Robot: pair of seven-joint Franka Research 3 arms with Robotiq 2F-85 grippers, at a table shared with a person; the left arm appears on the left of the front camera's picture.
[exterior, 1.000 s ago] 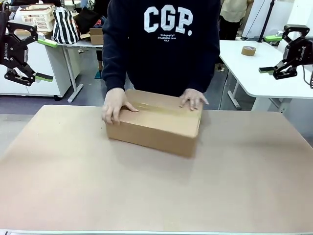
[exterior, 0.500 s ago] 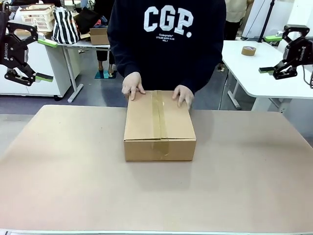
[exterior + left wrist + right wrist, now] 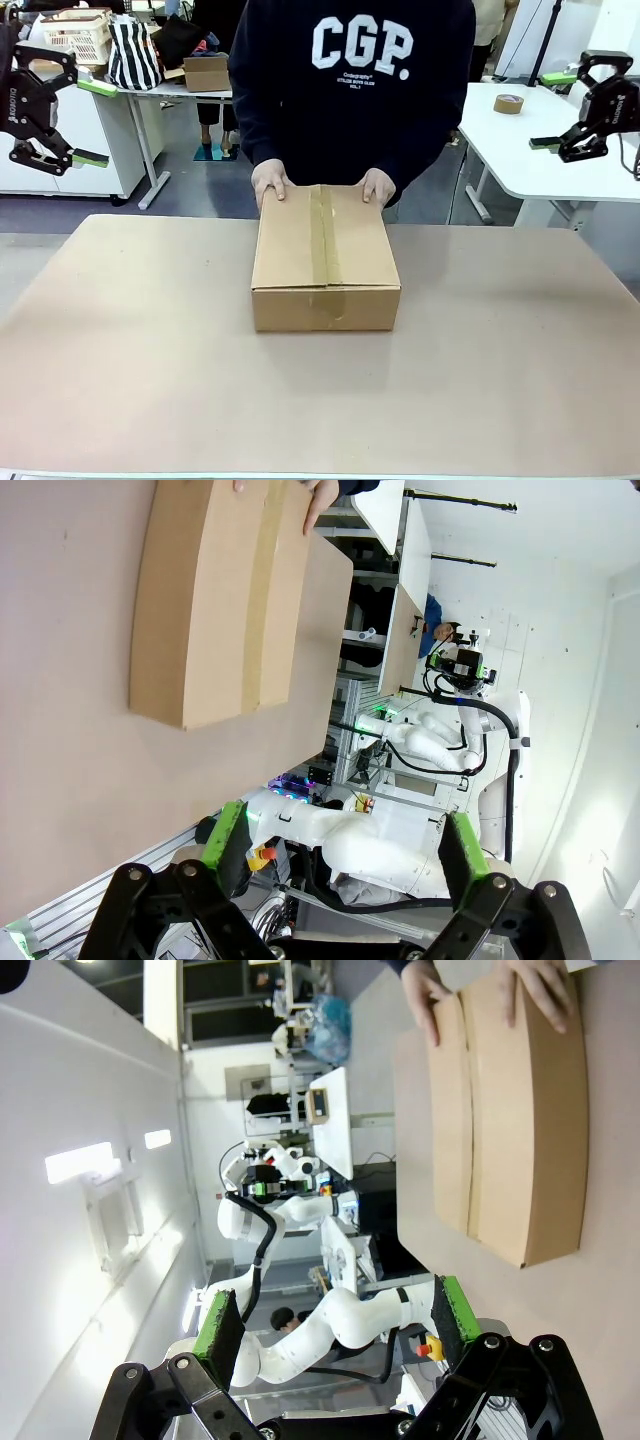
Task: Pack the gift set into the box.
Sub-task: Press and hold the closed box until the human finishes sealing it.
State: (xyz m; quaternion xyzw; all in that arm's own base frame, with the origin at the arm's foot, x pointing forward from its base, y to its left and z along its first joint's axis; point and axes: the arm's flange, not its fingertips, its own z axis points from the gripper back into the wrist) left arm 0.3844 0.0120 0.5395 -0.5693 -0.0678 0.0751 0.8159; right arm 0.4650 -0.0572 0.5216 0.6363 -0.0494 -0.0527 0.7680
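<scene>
The box [image 3: 325, 250] sat mid-table [image 3: 150, 380], flaps shut and taped, the person's hands [image 3: 271, 183] resting on its far edge. The left end effector [image 3: 93, 122] and right end effector [image 3: 551, 110] hung raised at the sides, wide open and empty. Packing looked finished to me.

1. "CGP." stands in large white block letters, with a full stop after the P, across the chest of the person's dark sweatshirt [image 3: 290, 110] in the front view.
2. Just below those letters, centred on the same sweatshirt, are three short lines of small white print, too small to read.
3. White lettering runs sideways along the black body of the left gripper [image 3: 95, 122], at the front view's left edge. It looks like "ROBOTIQ", but it is small and not sharp.
</scene>
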